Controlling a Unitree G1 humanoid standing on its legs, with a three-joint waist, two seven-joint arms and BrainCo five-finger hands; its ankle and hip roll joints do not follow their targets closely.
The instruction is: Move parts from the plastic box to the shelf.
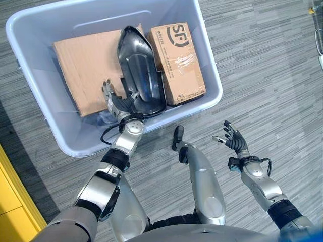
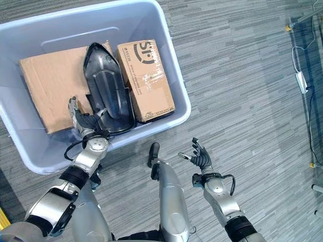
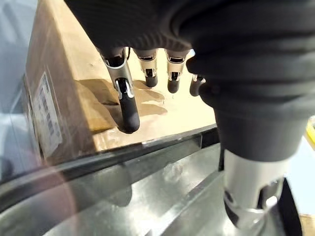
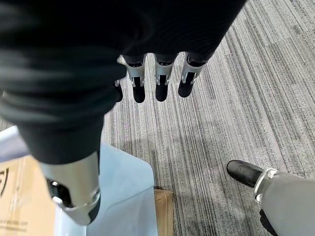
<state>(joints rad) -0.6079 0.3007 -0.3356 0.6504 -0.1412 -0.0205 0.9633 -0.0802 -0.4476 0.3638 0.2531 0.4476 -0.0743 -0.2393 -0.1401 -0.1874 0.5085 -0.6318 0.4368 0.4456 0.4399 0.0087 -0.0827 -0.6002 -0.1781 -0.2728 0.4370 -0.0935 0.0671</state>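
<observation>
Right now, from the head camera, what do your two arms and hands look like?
Both arms are silver-grey shells with black bands at the joints. The left hand and right hand each have a dark ribbed cover over the back and wrist, and silver fingers ending in dark tips.

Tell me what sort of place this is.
Probably an office or lab floor set up for a parts-handling trial. Grey striped carpet covers the floor, and on it sits a plastic box holding cardboard boxes and a black moulded part. The left hand reaches into it.
</observation>
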